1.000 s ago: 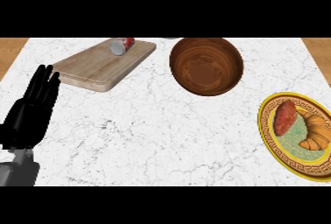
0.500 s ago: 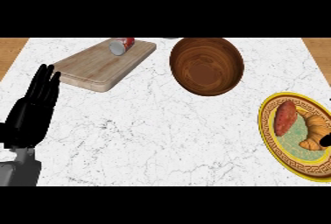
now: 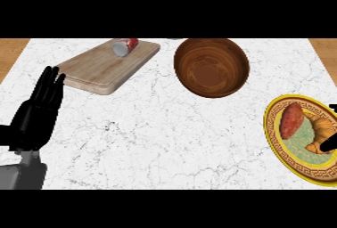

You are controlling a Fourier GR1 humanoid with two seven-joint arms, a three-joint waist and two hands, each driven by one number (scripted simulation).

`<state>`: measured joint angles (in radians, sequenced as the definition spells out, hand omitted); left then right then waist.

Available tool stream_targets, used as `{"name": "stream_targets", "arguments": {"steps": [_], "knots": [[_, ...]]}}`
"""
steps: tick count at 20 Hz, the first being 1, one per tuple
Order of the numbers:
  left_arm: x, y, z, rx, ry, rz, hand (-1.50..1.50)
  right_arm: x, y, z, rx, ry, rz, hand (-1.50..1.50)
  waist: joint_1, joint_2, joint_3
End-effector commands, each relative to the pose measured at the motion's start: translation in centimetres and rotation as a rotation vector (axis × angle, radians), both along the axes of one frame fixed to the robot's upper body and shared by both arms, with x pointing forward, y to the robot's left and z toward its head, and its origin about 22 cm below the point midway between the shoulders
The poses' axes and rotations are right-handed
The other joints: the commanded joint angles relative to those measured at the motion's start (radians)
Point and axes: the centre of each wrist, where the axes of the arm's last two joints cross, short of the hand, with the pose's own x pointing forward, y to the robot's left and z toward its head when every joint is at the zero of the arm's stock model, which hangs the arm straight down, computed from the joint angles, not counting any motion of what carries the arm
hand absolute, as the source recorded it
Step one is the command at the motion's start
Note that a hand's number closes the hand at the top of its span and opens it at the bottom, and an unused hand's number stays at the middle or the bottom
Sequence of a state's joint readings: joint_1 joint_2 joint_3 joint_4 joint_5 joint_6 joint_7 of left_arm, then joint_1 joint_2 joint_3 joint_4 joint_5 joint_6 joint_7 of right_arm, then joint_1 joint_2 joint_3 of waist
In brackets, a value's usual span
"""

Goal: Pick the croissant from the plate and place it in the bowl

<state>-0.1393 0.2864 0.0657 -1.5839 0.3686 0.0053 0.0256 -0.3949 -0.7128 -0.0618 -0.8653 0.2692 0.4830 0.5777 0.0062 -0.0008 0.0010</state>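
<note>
From the head view, only a dark tip of my right hand (image 3: 328,143) showed at the right edge, touching or overlapping the croissant (image 3: 320,129); I could not tell how its fingers stood. The croissant lay on the yellow-rimmed plate (image 3: 273,133), just beside a reddish sweet potato (image 3: 292,120). My left hand (image 3: 36,118) rested open, fingers straight, its fingertips right at the near-left corner of the cutting board. I judged this the reach-and-grasp step. Next I would need to close round the croissant, lift, and carry it away from the hand's edge toward the wooden bowl (image 3: 211,67) on the surface (image 3: 164,129)
</note>
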Motion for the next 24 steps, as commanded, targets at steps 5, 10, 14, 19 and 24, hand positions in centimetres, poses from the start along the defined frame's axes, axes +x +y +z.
{"name": "stream_targets", "arguments": {"steps": [5,10,14,19,24], "knots": [[-0.3,0.4,1.8,-0.004,-0.001,-0.012,0.0,0.3,-1.6,-1.0,-0.002,0.046,0.009,-1.5,0.0,0.002,-0.001],[-0.1,0.5,0.3,0.001,-0.004,-0.015,0.0,-0.2,0.1,-2.4,-0.055,0.06,0.183,1.5,-0.006,0.001,-0.001],[-1.1,1.6,0.1,-0.009,-0.001,-0.013,0.0,0.4,-0.3,-3.3,-0.085,0.021,0.196,1.5,0.007,0.003,0.0],[-0.2,0.1,-0.6,-0.007,0.013,-0.028,0.0,5.2,11.2,-2.3,-0.082,-0.1,0.489,1.5,0.01,-0.008,-0.004],[0.8,-1.3,-0.1,-0.015,0.012,-0.087,0.0,6.1,30.9,-0.3,-0.053,-0.356,0.943,1.5,0.074,-0.011,-0.005]]}}
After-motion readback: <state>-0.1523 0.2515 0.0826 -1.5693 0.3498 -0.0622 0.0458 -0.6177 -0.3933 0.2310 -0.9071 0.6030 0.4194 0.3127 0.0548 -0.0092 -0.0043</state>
